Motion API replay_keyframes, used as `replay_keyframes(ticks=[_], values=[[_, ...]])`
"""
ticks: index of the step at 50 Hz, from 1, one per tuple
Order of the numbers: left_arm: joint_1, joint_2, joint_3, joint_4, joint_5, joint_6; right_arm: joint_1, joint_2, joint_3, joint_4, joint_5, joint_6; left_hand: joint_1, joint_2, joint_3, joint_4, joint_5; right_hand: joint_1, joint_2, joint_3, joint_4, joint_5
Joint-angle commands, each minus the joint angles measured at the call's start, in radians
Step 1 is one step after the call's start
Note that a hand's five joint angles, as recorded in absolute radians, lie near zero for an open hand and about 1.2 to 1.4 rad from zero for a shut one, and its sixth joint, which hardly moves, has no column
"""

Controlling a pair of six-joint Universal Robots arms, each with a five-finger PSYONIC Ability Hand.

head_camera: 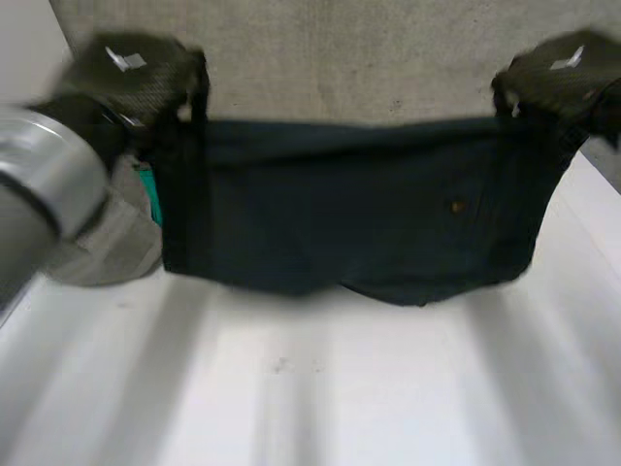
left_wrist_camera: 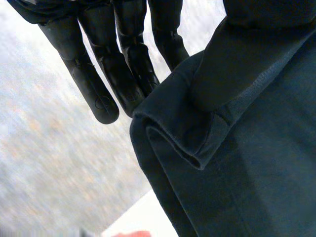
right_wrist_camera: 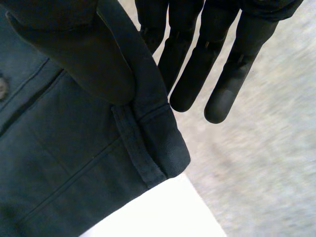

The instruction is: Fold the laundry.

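Dark garment (head_camera: 349,209), judged soft, weighty twill, hung over table (head_camera: 291,388). Seamed upper corners, likely the soundest hold, clamped thumb against straight fingers (left_wrist_camera: 98,94) by left hand (head_camera: 146,68) and right hand (head_camera: 563,73).

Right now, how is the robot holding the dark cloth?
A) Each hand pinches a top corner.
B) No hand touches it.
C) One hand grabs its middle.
A: the left hand and the right hand each pinch a top corner of the cloth, which hangs spread between them.

Holding garment (head_camera: 349,214) by upper corners over desk (head_camera: 291,388), left robot hand (head_camera: 136,70) left, right robot hand (head_camera: 563,73) right, cloth heap (head_camera: 112,243) behind.
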Motion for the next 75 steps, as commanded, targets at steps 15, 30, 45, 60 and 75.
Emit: replay_keyframes(ticks=[15,30,45,60,75], values=[[0.056,-0.443,0.47,0.788,0.054,0.249,0.115,0.269,-0.124,-1.02,0.227,0.065,0.261,0.199,0.204,0.196,0.232,0.282,0.222,0.211,0.2,0.219],[0.029,-0.352,0.111,0.705,0.039,0.213,0.147,0.315,0.007,-0.985,0.178,0.081,0.261,0.199,0.204,0.196,0.232,0.282,0.222,0.211,0.2,0.219],[-0.042,-0.323,-0.374,0.578,-0.053,0.209,0.137,0.47,0.295,-0.897,0.098,-0.025,0.261,0.199,0.204,0.196,0.232,0.282,0.222,0.211,0.2,0.219],[-0.088,-0.03,-0.53,0.083,-0.077,0.207,0.134,0.113,0.516,-0.254,0.109,-0.186,0.261,0.199,0.204,0.196,0.232,0.282,0.222,0.211,0.2,0.219],[-0.143,0.035,-0.521,0.002,-0.067,0.218,0.094,-0.05,0.683,-0.122,0.08,-0.275,-0.785,-0.847,-0.842,-0.85,-0.814,0.282,0.222,0.211,0.2,0.219]])
